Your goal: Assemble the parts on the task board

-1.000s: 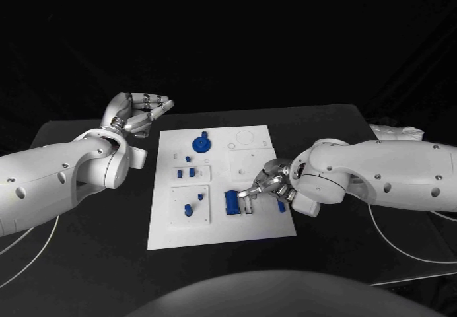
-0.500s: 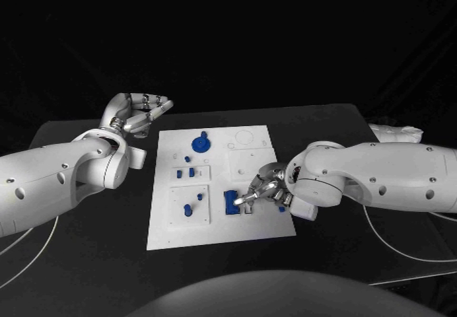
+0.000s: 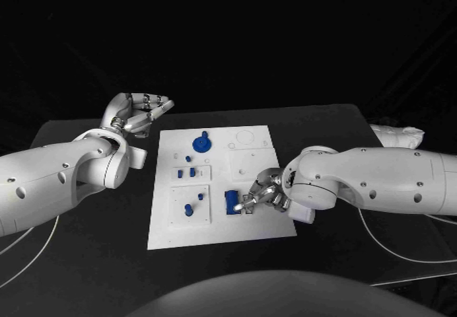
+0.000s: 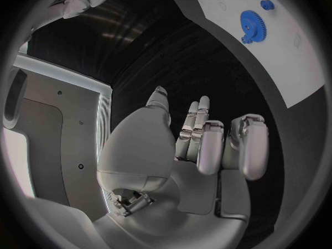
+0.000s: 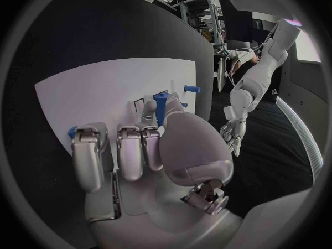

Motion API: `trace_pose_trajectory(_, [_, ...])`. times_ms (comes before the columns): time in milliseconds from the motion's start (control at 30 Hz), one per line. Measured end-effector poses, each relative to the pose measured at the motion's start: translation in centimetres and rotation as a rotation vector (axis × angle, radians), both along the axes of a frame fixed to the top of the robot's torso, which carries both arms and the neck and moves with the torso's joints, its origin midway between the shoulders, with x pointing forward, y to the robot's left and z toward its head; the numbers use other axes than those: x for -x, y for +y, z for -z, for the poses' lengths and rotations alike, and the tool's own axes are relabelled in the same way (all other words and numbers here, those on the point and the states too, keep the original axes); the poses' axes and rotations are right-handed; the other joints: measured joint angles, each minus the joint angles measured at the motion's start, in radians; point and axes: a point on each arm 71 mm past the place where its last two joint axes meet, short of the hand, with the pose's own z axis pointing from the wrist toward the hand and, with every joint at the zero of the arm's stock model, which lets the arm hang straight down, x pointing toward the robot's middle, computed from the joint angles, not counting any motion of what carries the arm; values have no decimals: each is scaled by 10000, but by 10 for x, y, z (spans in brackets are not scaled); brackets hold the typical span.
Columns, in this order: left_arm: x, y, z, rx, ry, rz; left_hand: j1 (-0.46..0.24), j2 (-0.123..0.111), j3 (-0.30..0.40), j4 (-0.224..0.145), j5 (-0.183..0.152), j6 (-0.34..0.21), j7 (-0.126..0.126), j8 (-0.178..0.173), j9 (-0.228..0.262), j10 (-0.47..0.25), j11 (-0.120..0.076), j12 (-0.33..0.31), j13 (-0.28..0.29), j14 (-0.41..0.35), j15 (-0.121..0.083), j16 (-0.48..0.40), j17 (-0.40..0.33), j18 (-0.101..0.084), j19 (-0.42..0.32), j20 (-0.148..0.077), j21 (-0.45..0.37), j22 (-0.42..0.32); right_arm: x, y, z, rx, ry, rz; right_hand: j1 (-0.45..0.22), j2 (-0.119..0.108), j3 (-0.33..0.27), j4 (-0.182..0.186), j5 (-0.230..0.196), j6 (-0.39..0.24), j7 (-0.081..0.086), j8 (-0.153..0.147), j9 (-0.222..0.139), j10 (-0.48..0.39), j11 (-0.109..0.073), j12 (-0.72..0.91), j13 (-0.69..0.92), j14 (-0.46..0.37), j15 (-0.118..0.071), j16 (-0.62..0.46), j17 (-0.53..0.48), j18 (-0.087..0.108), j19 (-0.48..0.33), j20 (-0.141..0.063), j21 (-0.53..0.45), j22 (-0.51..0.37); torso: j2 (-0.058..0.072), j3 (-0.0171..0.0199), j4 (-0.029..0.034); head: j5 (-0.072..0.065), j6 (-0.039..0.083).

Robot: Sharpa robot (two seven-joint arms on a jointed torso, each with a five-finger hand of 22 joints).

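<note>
The white task board (image 3: 259, 228) lies mid-table. On it are a blue gear (image 3: 201, 143), small blue parts (image 3: 187, 173) in the left slots, and a blue block (image 3: 230, 201) near the front right. My right hand (image 3: 262, 196) is bent over the board, its fingers closed above the block's right side. In the right wrist view that hand (image 5: 152, 149) hovers above the board (image 5: 97, 94), and a blue piece (image 5: 160, 106) rises between thumb and finger. My left hand (image 3: 142, 113) hovers off the board's far left corner, fingers curled on nothing (image 4: 201, 144). The left wrist view shows the gear (image 4: 253, 22).
A crumpled white object (image 3: 398, 135) lies at the table's far right edge. Another blue peg (image 5: 190, 88) stands on the board to the left of the right hand. Black tabletop (image 3: 95, 251) surrounds the board on all sides.
My right hand has slid left and toward the front, holding its closed fingers above the blue block and covering a small blue part beside it. The left hand has stayed put.
</note>
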Motion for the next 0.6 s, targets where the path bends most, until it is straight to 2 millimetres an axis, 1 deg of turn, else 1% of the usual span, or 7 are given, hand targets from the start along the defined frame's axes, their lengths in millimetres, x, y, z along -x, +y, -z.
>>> trace_pose_trajectory(33, [0, 0, 0, 0, 0, 0, 0, 0, 0, 0, 0, 0, 0, 0, 0, 0, 0, 0, 0, 0, 0, 0, 0, -1, 0, 0, 0, 0, -1, 1, 0, 12, -11, -8, 0, 0, 0, 0, 0, 26, -26, 0, 7, -14, -14, 0, 0, 0, 0, 0, 0, 0, 0, 0, 0, 0, -1, -1, 0, 0, 0])
trace_pose_trajectory(367, [0, 0, 0, 3, 3, 8, 0, 0, 0, 0, 0, 0, 0, 0, 0, 0, 0, 0, 0, 0, 0, 0, -1, 0, 0, 0, 0, 0, -4, 7, 3, 69, -94, -117, 0, 0, -18, 18, 0, 27, -27, 0, 18, -17, -17, 0, 0, 0, 0, 0, -1, 0, 0, 0, 0, -1, -7, 3, 2, 17, 0])
trace_pose_trajectory(600, [0, 0, 0, 3, 5, 6, 0, 0, 0, 0, 0, 0, 0, 0, 0, 0, 0, 0, 0, 0, 0, 0, -2, -1, 0, 0, 0, 0, -6, 7, 3, 123, -151, -125, 0, 0, -57, -2, 0, 27, -27, 39, 80, -17, -17, 0, -3, 0, 0, 0, -1, 1, 0, 0, 0, -2, -7, 2, 3, 25, 0])
